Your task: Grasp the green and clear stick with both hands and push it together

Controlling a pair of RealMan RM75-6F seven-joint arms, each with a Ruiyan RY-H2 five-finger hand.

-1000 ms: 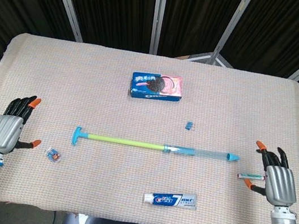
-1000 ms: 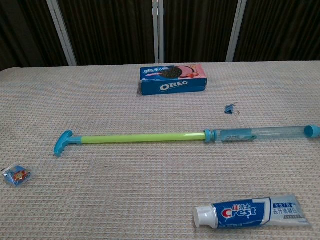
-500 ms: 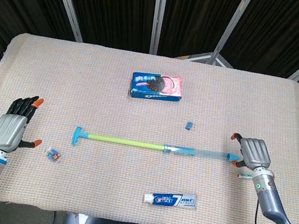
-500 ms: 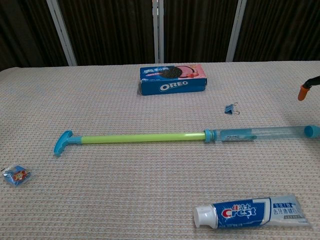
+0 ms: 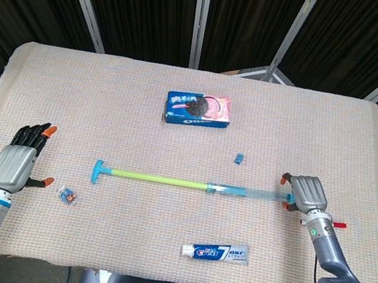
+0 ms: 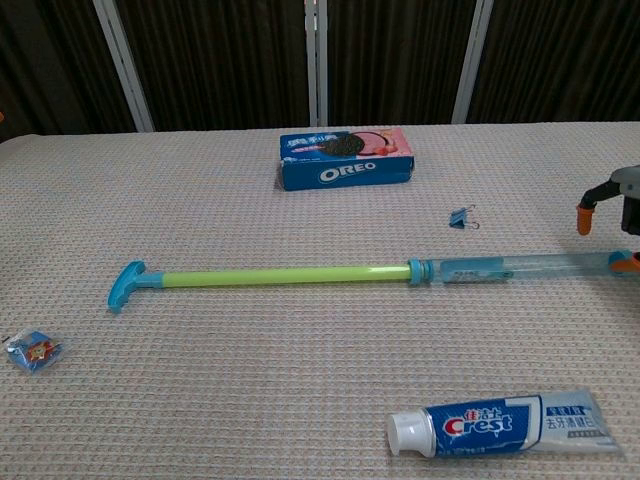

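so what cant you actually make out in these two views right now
- Right hand: in the head view its back covers the capped end of the green and clear plastic stick; whether the fingers grip it cannot be told. The chest view's right edge cuts the hand off.
- Left hand: outside the chest view except for a bit of orange fingertip at the left edge.
- Small blue packet: print too small to read in either view.
- Red-tipped object beside the right wrist: mostly hidden.

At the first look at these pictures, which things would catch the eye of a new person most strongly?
The long green and clear stick lies fully extended across the middle of the table, its T-handle toward the left. The right hand is at its clear end, while the left hand waits open and apart near the table's left edge. Behind the stick sits a blue Oreo box, and a toothpaste tube lies at the front.
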